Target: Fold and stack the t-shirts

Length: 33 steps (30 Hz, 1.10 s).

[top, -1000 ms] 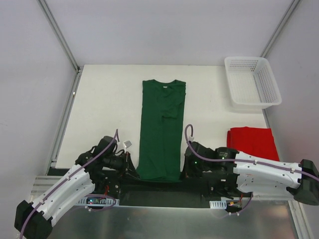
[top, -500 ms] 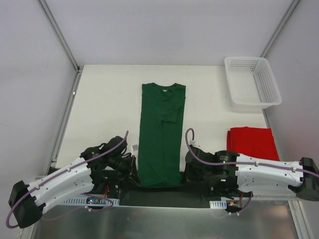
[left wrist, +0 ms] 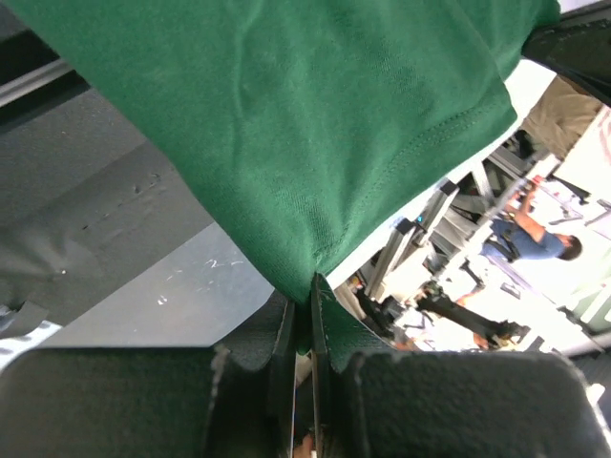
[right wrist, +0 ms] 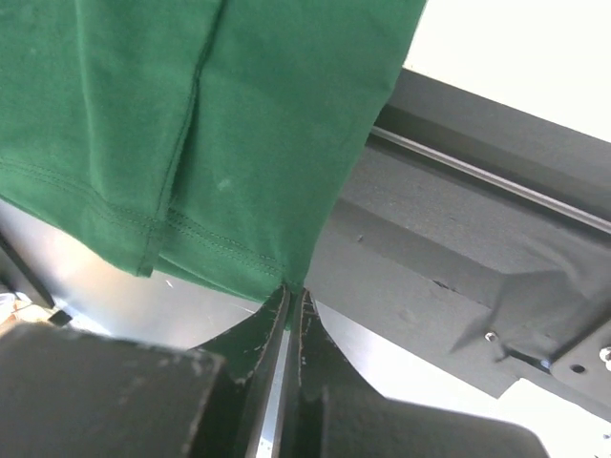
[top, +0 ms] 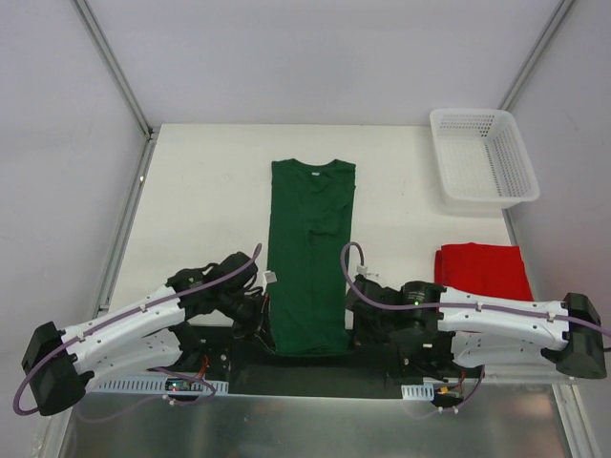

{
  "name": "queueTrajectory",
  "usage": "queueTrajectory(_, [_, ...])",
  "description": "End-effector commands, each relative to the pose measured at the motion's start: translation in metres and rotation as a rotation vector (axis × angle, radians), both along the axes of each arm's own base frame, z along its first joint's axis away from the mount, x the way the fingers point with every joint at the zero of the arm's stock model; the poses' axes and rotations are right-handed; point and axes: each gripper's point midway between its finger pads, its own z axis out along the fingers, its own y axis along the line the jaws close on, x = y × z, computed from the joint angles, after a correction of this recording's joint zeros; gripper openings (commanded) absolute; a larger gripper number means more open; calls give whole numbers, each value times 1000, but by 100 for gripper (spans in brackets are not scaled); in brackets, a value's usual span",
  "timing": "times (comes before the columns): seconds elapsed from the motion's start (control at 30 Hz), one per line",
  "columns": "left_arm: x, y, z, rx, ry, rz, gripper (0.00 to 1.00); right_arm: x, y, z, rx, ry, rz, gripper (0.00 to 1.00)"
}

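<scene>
The left gripper (left wrist: pixel 304 307) is clamped on the near left corner of the green shirt (top: pixel 310 248), its fingers pressed together with the hem pinched between them; the right gripper (right wrist: pixel 291 298) is likewise closed tight on the shirt's near right corner, where two stitched layers of cloth meet at the fingertips. The green shirt lies as a long narrow strip on the white table (top: pixel 200 210), collar at the far end, sleeves folded in; its near end is held up in the air past the table's edge, above the dark rail, between the two arms. A red shirt (top: pixel 484 272), folded flat, lies to the right of the green shirt, well apart from it and level with its near half; a white basket (top: pixel 492 200) stands to the right of the green shirt's collar end, farther back than the red shirt.
</scene>
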Motion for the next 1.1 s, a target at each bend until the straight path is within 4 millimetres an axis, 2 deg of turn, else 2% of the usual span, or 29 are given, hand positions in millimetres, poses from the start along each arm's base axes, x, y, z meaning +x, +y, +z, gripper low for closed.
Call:
queueTrajectory(0.0, [4,3,16,36,-47,-26,0,9,-26,10,-127,-61,31,1])
queueTrajectory(0.17, [16,0,29,51,-115,-22,0,24,-38,27,-160,-115,31,1])
queueTrajectory(0.33, [26,2,28,93,-161,-15,0,47,-44,45,-143,-138,-5,1])
queueTrajectory(0.5, [36,5,23,118,-168,9,0,63,-51,53,-156,-164,-1,1])
queueTrajectory(0.67, [68,13,27,99,-170,110,0,77,-48,56,-148,-162,-3,1])
queueTrajectory(0.8, [89,17,33,107,-207,110,0,85,-44,59,-148,-171,8,1])
queueTrajectory(1.07, [130,9,43,137,-248,104,0,106,-41,61,-150,-178,20,1])
